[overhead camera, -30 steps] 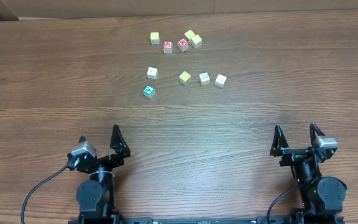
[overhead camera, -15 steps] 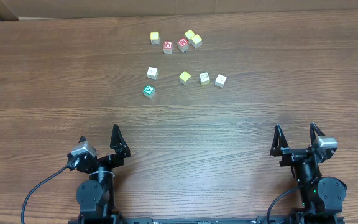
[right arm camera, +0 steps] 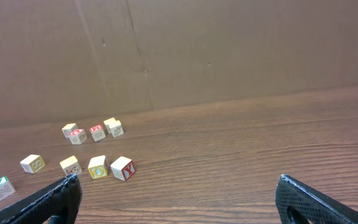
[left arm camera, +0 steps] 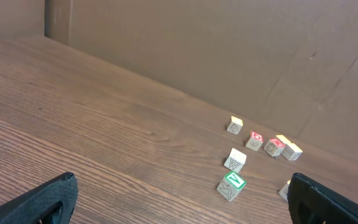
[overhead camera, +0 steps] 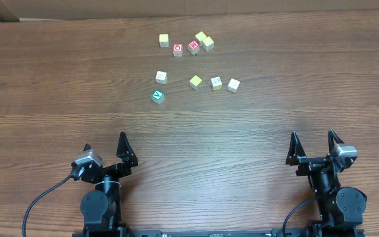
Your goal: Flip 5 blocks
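My L hand (overhead camera: 104, 142) & R hand (overhead camera: 312, 135): wide open, empty; blocks (overhead camera: 195, 81) lie well away. All on wood surface (overhead camera: 242, 131).

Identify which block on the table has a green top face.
The green-topped block, the one closest to the robot, at the left of the cluster. The others show white, yellow or red tops.

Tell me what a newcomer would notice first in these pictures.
A loose scatter of tiny alphabet blocks sits at the far middle of the wooden table, with two red-faced cubes in the back row and one green-faced block nearest. Both arms are parked at the near edge, left fingers and right fingers spread open and empty.
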`<state>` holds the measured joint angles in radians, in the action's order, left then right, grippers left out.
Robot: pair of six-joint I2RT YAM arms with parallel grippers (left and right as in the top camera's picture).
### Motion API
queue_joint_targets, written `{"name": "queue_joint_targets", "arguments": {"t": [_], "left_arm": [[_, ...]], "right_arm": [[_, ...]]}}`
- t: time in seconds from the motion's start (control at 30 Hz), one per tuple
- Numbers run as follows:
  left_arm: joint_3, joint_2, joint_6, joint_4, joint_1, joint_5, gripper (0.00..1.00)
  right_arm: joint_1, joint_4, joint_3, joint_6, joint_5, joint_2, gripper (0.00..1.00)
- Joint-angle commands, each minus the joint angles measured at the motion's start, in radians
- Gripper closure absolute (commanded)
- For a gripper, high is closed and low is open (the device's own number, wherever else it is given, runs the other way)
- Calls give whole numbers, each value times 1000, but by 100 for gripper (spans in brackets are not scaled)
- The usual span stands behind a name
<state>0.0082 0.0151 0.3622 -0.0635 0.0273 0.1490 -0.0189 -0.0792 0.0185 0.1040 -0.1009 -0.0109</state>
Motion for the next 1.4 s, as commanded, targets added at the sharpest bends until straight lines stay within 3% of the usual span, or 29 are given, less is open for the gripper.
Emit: {"name": "queue_joint_targets", "arguments": {"t": [0.0,1.37], "left_arm": [[-3,-11,-23,0,-3,-11,0],[-3,-11,-22,17,-3,-35,0]], "right_arm": [[-3,5,-11,-7,-6,8,0],[-3,5,-11,-7,-6,8,0]]}}
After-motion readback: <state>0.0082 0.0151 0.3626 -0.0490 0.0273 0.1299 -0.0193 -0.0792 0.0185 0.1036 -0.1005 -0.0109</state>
